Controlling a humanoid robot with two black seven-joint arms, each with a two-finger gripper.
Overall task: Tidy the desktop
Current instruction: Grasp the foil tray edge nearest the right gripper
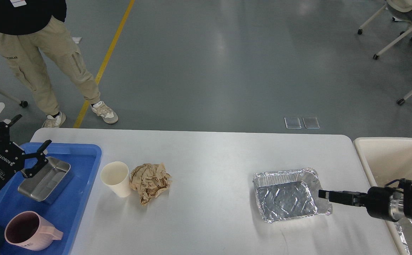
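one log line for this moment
left gripper: open above blue tray | right gripper: at crinkled foil tray rim

Ahead of me, glossy grey floor (227, 63) with a yellow line (103, 63); wheeled white chairs (397, 32) stand far right.

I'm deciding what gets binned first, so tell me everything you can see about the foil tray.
The foil tray is a shallow rectangular container of crinkled silver aluminium with a ribbed, rolled rim. It looks empty, its floor wrinkled and shiny. It sits upright, slightly skewed, on the right part of the desktop. Its right rim is bent and flared outward. The right gripper reaches it at that edge, seen side-on; whether it pinches the rim cannot be told. Nothing else touches it.
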